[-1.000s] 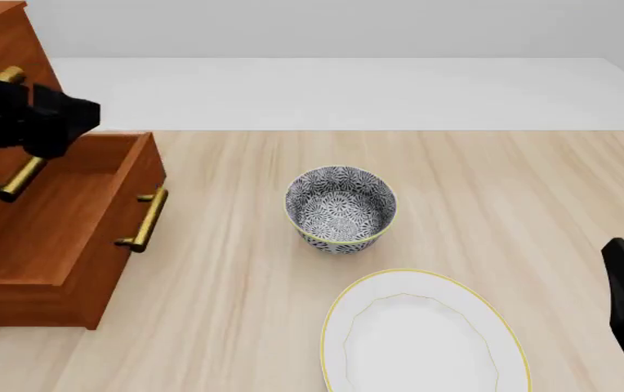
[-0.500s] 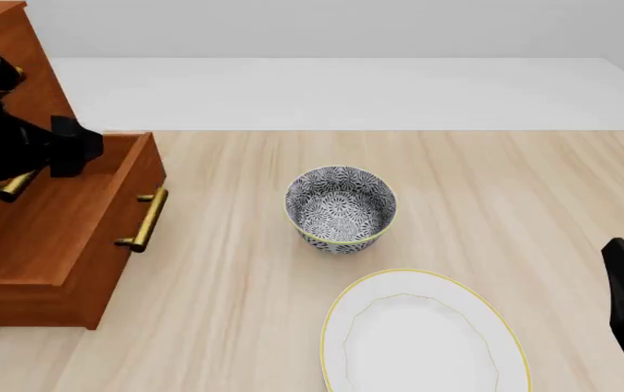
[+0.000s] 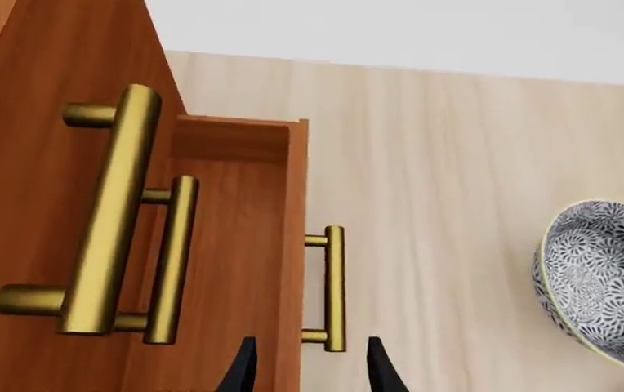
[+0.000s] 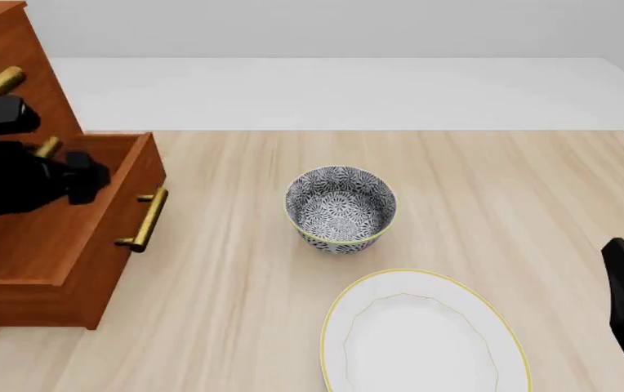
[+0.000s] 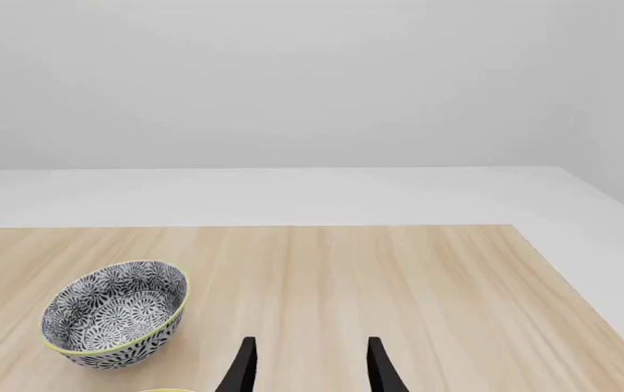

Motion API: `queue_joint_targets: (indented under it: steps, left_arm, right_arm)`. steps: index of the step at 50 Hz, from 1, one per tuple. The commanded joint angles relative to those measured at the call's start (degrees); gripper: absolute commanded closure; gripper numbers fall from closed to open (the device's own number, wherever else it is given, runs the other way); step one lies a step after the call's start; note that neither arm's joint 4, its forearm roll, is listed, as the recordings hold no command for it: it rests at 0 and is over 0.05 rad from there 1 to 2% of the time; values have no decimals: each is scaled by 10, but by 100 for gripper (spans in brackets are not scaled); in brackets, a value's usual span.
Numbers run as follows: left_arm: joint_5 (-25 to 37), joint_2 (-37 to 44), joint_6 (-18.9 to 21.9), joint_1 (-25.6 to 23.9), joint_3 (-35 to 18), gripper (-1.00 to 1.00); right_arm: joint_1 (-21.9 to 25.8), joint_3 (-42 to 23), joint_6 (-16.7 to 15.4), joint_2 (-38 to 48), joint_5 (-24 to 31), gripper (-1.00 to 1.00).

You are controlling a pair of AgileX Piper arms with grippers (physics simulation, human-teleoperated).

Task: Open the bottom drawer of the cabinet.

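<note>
Pale wood-grain table (image 4: 475, 188) fills the front view, ending at a plain white floor and wall. At its left edge stands the large reddish-brown wooden cabinet (image 4: 7, 49); its bottom drawer (image 4: 73, 237) is pulled out toward the patterned black-and-white bowl (image 4: 340, 205), with a white gold-rimmed plate (image 4: 421, 335) just nearer.

Left wrist view: left gripper (image 3: 309, 371), jaws released, hovers above the drawer's brass handle.

Right wrist view: right gripper (image 5: 309, 371), jaws parted, empty, near the bowl.

No readable text, labels, brand marks, numbers or signs appear in any view; the cabinet (image 4: 28, 245), the patterned bowl (image 4: 340, 209), the white plate (image 4: 421, 335) and the wooden table (image 4: 508, 188) all carry no writing.
</note>
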Motion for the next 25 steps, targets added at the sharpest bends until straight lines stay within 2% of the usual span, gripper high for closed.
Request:
queue_joint_targets:
  steps: [1,25]
  left_arm:
    - [-36,28,-9,7,26,-100]
    - [-94,82,-5,9,70,-100]
  right_arm:
    - [0,0,0,0,0,-100]
    - [0,0,0,0,0,-100]
